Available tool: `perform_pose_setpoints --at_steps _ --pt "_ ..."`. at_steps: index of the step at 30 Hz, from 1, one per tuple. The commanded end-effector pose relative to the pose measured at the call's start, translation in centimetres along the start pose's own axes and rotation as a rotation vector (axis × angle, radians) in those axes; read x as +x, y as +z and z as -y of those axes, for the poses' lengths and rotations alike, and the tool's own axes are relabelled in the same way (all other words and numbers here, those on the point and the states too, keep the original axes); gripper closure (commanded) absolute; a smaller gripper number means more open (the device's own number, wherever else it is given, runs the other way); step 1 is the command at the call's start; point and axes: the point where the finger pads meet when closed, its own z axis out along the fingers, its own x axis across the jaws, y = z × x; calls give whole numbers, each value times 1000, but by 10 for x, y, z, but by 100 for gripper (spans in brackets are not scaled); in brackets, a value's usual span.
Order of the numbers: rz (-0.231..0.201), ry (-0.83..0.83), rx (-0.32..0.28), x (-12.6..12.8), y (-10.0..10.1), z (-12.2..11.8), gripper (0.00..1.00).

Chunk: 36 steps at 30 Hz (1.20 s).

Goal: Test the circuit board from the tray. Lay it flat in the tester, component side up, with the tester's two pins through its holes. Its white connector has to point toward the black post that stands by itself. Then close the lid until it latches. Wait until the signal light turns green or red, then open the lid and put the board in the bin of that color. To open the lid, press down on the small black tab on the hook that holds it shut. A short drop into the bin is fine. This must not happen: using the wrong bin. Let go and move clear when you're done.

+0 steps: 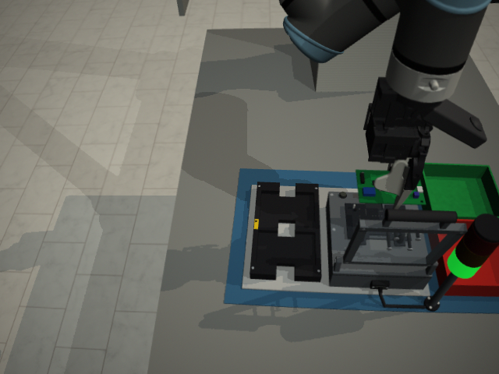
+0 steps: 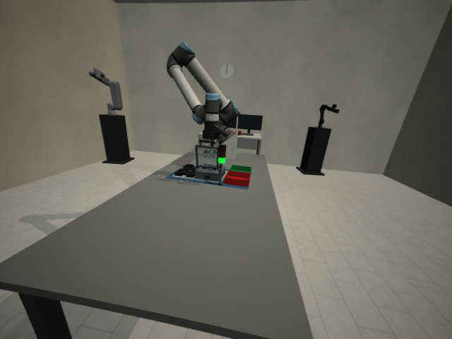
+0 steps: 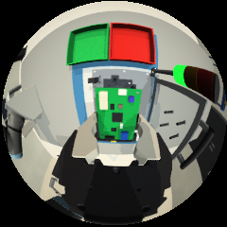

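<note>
My gripper (image 1: 397, 187) is shut on the green circuit board (image 1: 388, 193) and holds it above the back of the tester (image 1: 378, 241), beside the green bin (image 1: 457, 188). In the wrist view the board (image 3: 117, 113) sits between my fingers, component side toward the camera, white connector at its far end. The tester's lid (image 1: 397, 237) stands raised. The signal light (image 1: 467, 261) glows green; it also shows in the wrist view (image 3: 181, 73). The green bin (image 3: 88, 43) and red bin (image 3: 131, 43) lie ahead of the board.
The black tray (image 1: 286, 231) lies left of the tester on the blue mat (image 1: 238, 241). The red bin (image 1: 477, 273) sits in front of the green bin, behind the light's post. The whole setup (image 2: 207, 167) sits at the table's far end.
</note>
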Motion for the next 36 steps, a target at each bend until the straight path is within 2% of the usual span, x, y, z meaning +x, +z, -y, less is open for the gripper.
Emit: perform_pose_setpoints --at_steps 1,12,18,27,29,36 --pt "0 -1 -1 0 -1 1 61" --pt "0 -1 -1 0 0 1 61" --pt "2 -4 -1 -7 3 12 61" --pt "2 -4 0 -29 16 52 61" --pt "2 -4 0 -29 16 52 61" --pt "2 -4 0 -53 30 98 61"
